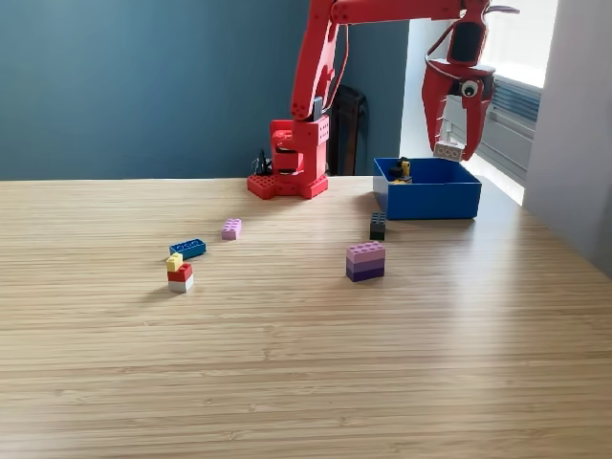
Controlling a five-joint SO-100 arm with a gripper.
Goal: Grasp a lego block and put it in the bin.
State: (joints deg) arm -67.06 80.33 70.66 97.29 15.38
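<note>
Red plastic two-finger gripper (449, 151) pinches small white lego block (447, 151), hanging above shallow square bright blue plastic bin (427, 199) at table's 1 o'clock. Risk: block sits near bin's far-right rim; release here may clip wall, bounce out onto wooden table (306, 363).

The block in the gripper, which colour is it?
White or light grey block, held above the blue bin; exterior view.

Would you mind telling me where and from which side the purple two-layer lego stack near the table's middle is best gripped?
Grip the purple lego stack across its two shorter side faces, coming straight down from above. It stands upright on the table with open space all round; the black brick sits well behind it, so the fingers should have room.
</note>
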